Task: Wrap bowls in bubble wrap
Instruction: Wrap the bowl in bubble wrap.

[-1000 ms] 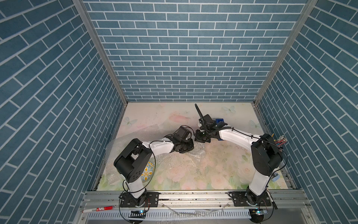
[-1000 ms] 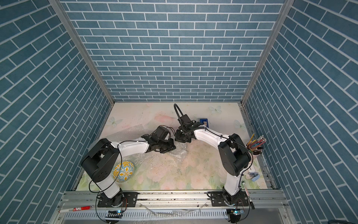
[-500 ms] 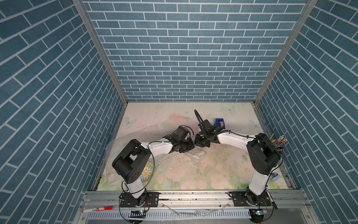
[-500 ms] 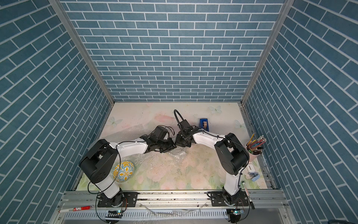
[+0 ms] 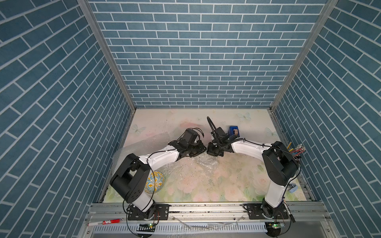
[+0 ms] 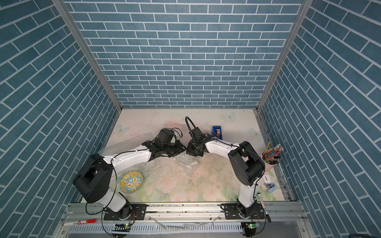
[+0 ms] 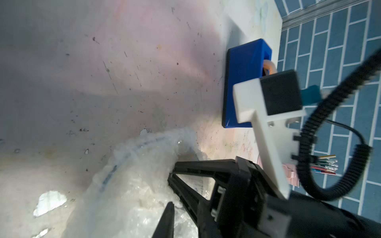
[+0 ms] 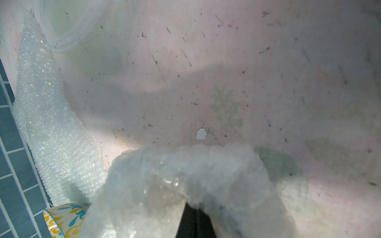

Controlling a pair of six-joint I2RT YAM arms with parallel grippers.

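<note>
The crumpled bubble wrap (image 5: 203,162) bundle lies mid-table under both grippers. A curved blue line shows through the bubble wrap (image 7: 132,185) and looks like a bowl's rim. My left gripper (image 5: 203,148) sits at the bundle; both fingers show (image 7: 169,208), slightly apart, over the wrap. My right gripper (image 5: 208,151) faces it, almost touching. Its fingers are shut, with the tips of the right gripper (image 8: 194,208) buried in a raised fold of bubble wrap (image 8: 185,175). The yellow-and-blue bowl (image 6: 132,182) sits uncovered near the left arm's base. A flat second sheet (image 5: 144,142) lies at the left.
A blue tape dispenser (image 5: 234,131) stands just behind the right gripper. A cup of pencils (image 6: 272,156) and a small white-and-blue item (image 6: 268,183) sit along the right edge. A red marker (image 5: 104,222) lies on the front rail. Brick walls close in three sides.
The right gripper has moved down and slightly nearer, uncovering more of the tape dispenser. The left gripper has risen and opened a little.
</note>
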